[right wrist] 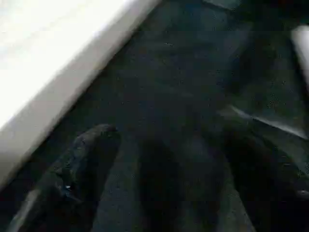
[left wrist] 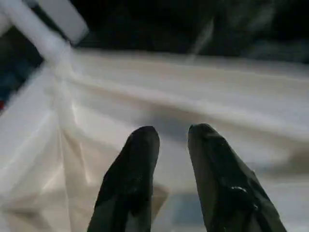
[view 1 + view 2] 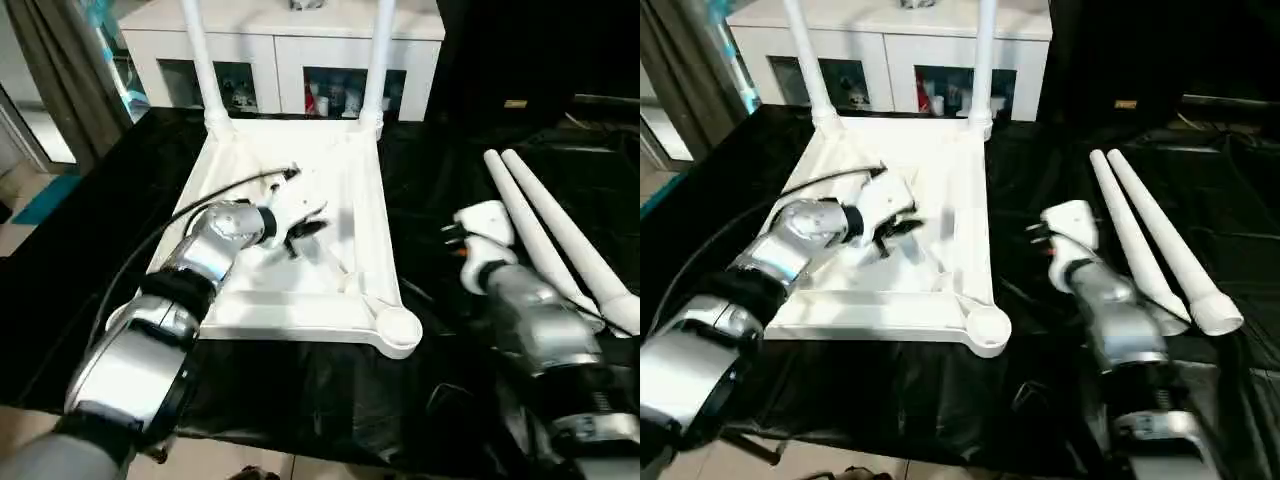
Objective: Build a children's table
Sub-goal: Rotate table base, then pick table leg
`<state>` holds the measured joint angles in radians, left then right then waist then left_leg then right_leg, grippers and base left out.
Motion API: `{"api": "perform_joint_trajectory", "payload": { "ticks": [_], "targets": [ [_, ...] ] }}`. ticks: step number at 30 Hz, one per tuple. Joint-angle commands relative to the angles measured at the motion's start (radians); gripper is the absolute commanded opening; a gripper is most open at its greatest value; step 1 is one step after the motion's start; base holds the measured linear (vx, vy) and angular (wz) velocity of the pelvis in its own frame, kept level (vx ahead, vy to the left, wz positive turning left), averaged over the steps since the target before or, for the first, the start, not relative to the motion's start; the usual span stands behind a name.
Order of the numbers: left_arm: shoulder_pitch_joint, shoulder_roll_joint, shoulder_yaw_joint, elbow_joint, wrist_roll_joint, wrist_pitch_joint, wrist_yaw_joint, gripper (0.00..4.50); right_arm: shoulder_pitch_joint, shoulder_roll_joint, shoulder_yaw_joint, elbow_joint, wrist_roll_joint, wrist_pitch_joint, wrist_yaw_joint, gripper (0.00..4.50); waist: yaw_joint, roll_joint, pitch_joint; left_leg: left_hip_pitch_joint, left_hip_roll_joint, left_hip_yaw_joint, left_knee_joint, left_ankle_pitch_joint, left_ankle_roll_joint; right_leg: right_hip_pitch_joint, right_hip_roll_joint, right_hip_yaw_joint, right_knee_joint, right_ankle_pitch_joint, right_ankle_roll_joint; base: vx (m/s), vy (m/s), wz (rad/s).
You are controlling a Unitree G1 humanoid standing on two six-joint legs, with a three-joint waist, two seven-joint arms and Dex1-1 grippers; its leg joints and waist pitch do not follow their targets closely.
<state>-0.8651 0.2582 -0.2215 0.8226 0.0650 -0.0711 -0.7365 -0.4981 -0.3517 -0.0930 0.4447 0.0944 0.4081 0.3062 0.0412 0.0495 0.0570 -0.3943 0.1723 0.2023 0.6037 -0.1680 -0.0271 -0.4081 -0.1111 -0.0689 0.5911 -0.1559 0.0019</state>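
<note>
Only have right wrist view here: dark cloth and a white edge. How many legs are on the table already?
Observer: Two legs stand upright in the far corner sockets of the upside-down table top.
Operator: The other two?
Observer: Two loose legs lie side by side on the black cloth, to the right of the right pincer.
Operator: Left pincer?
Observer: The left pincer is over the ribbed underside, fingers slightly apart, holding nothing.

- Your left gripper (image 2: 173, 137) hovers with its two black fingers (image 2: 130, 179) slightly parted, nothing between them.
- Beyond the fingertips lies the table's white ribbed underside (image 2: 193, 101).
</note>
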Motion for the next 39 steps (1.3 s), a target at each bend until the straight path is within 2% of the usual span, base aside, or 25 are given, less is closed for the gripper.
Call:
{"api": "perform_joint_trajectory", "payload": {
  "ticks": [1, 3, 4, 5, 6, 9, 10, 11, 12, 13, 15, 16, 17, 21, 24, 29, 34, 35, 37, 39],
  "targets": [
    [0.021, 0.001, 0.028, -0.080, -0.058, 0.029, -0.036, 1.47, -0.047, -0.025, -0.044, -0.010, 0.015, 0.037, -0.031, 4.14, 0.000, -0.013, -0.081, 0.025, 0.046, -0.022, -0.071, -0.240, 0.056, 0.051, -0.034, 0.030, -0.058, -0.194, -0.273, 0.000, 0.000, 0.00],
    [0.061, 0.003, 0.033, -0.158, -0.084, 0.061, -0.054, 1.47, -0.075, -0.047, -0.062, 0.009, 0.009, 0.065, -0.055, 4.49, -0.003, -0.012, -0.079, 0.025, 0.043, -0.021, -0.070, -0.251, 0.051, 0.050, -0.034, 0.031, -0.061, -0.210, -0.263, 0.000, 0.000, 0.00],
    [0.081, 0.003, 0.035, -0.196, -0.098, 0.077, -0.068, 1.47, -0.086, -0.061, -0.069, 0.014, 0.002, 0.084, -0.064, 4.49, -0.003, -0.017, -0.080, 0.026, 0.044, -0.020, -0.069, -0.250, 0.049, 0.050, -0.035, 0.032, -0.060, -0.214, -0.260, 0.000, 0.000, 0.00],
    [0.104, 0.005, 0.035, -0.240, -0.112, 0.095, -0.083, 1.47, -0.102, -0.077, -0.076, 0.024, -0.007, 0.109, -0.076, 4.49, -0.003, -0.014, -0.079, 0.025, 0.044, -0.021, -0.069, -0.239, 0.048, 0.051, -0.036, 0.032, -0.059, -0.220, -0.257, 0.000, 0.000, 0.00],
    [0.118, 0.006, 0.034, -0.269, -0.120, 0.110, -0.092, 1.47, -0.115, -0.090, -0.080, 0.034, -0.013, 0.133, -0.082, 4.49, -0.005, -0.022, -0.079, 0.024, 0.044, -0.019, -0.069, -0.236, 0.050, 0.051, -0.034, 0.033, -0.062, -0.222, -0.254, 0.000, 0.000, 0.00],
    [0.160, 0.012, 0.025, -0.349, -0.138, 0.161, -0.116, 1.47, -0.163, -0.134, -0.076, 0.079, -0.027, 0.210, -0.077, 4.49, -0.007, -0.017, -0.077, 0.025, 0.042, -0.019, -0.068, -0.244, 0.042, 0.048, -0.033, 0.032, -0.065, -0.253, -0.245, 0.000, 0.000, 0.00],
    [0.187, 0.016, 0.011, -0.392, -0.143, 0.189, -0.135, 1.47, -0.197, -0.162, -0.065, 0.122, -0.023, 0.259, -0.043, 4.49, -0.008, -0.030, -0.079, 0.025, 0.042, -0.020, -0.066, -0.240, 0.043, 0.051, -0.033, 0.032, -0.061, -0.258, -0.245, 0.000, 0.000, 0.00],
    [0.198, 0.018, 0.004, -0.409, -0.145, 0.201, -0.144, 1.47, -0.211, -0.173, -0.059, 0.143, -0.020, 0.277, -0.025, 4.49, -0.007, -0.025, -0.076, 0.025, 0.043, -0.019, -0.067, -0.243, 0.045, 0.049, -0.034, 0.032, -0.065, -0.271, -0.244, 0.000, 0.000, 0.00],
    [0.222, 0.026, -0.008, -0.457, -0.148, 0.230, -0.156, 1.47, -0.237, -0.193, -0.040, 0.190, -0.028, 0.316, 0.004, 4.49, -0.008, -0.024, -0.075, 0.025, 0.043, -0.018, -0.066, -0.248, 0.044, 0.048, -0.033, 0.032, -0.065, -0.279, -0.241, 0.000, 0.000, 0.00],
    [0.229, 0.029, -0.011, -0.472, -0.150, 0.239, -0.158, 1.47, -0.244, -0.200, -0.033, 0.208, -0.031, 0.321, 0.015, 4.49, -0.008, -0.028, -0.076, 0.021, 0.045, -0.018, -0.066, -0.237, 0.045, 0.050, -0.033, 0.032, -0.062, -0.273, -0.243, 0.000, 0.000, 0.00],
    [0.238, 0.032, -0.015, -0.502, -0.156, 0.262, -0.162, 1.47, -0.255, -0.207, -0.025, 0.233, -0.042, 0.329, 0.016, 4.49, -0.006, -0.026, -0.076, 0.023, 0.043, -0.015, -0.064, -0.236, 0.046, 0.045, -0.031, 0.032, -0.064, -0.275, -0.236, 0.000, 0.000, 0.00],
    [0.244, 0.036, -0.019, -0.524, -0.161, 0.279, -0.168, 1.47, -0.263, -0.211, -0.026, 0.251, -0.044, 0.336, 0.012, 4.49, -0.008, -0.037, -0.077, 0.021, 0.045, -0.017, -0.064, -0.226, 0.045, 0.048, -0.032, 0.032, -0.060, -0.269, -0.236, 0.000, 0.000, 0.00],
    [0.251, 0.041, -0.024, -0.553, -0.167, 0.302, -0.177, 1.47, -0.271, -0.214, -0.033, 0.269, -0.042, 0.346, 0.004, 4.49, -0.005, -0.032, -0.076, 0.024, 0.045, -0.016, -0.063, -0.226, 0.044, 0.045, -0.035, 0.033, -0.064, -0.279, -0.235, 0.000, 0.000, 0.00],
    [0.274, 0.056, -0.043, -0.630, -0.188, 0.365, -0.217, 1.47, -0.283, -0.219, -0.044, 0.302, -0.031, 0.385, 0.011, 4.49, -0.004, -0.032, -0.076, 0.023, 0.045, -0.016, -0.064, -0.216, 0.039, 0.046, -0.033, 0.033, -0.060, -0.270, -0.238, 0.000, 0.000, 0.00],
    [0.297, 0.076, -0.064, -0.699, -0.207, 0.426, -0.258, 1.47, -0.293, -0.237, -0.021, 0.350, -0.033, 0.444, 0.060, 4.49, -0.002, -0.030, -0.076, 0.023, 0.045, -0.014, -0.063, -0.212, 0.040, 0.046, -0.030, 0.032, -0.058, -0.260, -0.245, 0.000, 0.000, 0.00],
    [0.305, 0.086, -0.067, -0.740, -0.213, 0.465, -0.258, 1.47, -0.311, -0.256, -0.030, 0.426, -0.029, 0.443, 0.067, 4.49, -0.004, -0.032, -0.074, 0.025, 0.045, -0.015, -0.062, -0.241, 0.025, 0.044, -0.031, 0.032, -0.063, -0.307, -0.234, 0.000, 0.000, 0.00],
    [0.315, 0.096, -0.067, -0.776, -0.217, 0.500, -0.257, 1.47, -0.329, -0.267, -0.027, 0.472, -0.017, 0.479, 0.118, 4.49, -0.005, -0.032, -0.075, 0.022, 0.044, -0.016, -0.061, -0.237, 0.028, 0.046, -0.029, 0.030, -0.060, -0.296, -0.234, 0.000, 0.000, 0.00],
    [0.318, 0.099, -0.067, -0.786, -0.218, 0.507, -0.258, 1.47, -0.332, -0.270, -0.018, 0.479, -0.018, 0.489, 0.138, 4.49, -0.007, -0.047, -0.075, 0.020, 0.044, -0.013, -0.059, -0.231, 0.034, 0.046, -0.029, 0.031, -0.061, -0.294, -0.233, 0.000, 0.000, 0.00],
    [0.319, 0.100, -0.068, -0.789, -0.218, 0.509, -0.258, 1.47, -0.332, -0.271, -0.014, 0.480, -0.017, 0.492, 0.150, 4.49, -0.002, -0.038, -0.074, 0.021, 0.044, -0.014, -0.059, -0.226, 0.037, 0.044, -0.031, 0.031, -0.060, -0.306, -0.233, 0.000, 0.000, 0.00],
    [0.320, 0.102, -0.069, -0.797, -0.220, 0.518, -0.255, 1.47, -0.339, -0.272, -0.006, 0.490, -0.015, 0.492, 0.169, 4.49, -0.002, -0.038, -0.074, 0.021, 0.045, -0.014, -0.059, -0.224, 0.036, 0.044, -0.030, 0.031, -0.059, -0.303, -0.233, 0.000, 0.000, 0.00]
  ]
}}
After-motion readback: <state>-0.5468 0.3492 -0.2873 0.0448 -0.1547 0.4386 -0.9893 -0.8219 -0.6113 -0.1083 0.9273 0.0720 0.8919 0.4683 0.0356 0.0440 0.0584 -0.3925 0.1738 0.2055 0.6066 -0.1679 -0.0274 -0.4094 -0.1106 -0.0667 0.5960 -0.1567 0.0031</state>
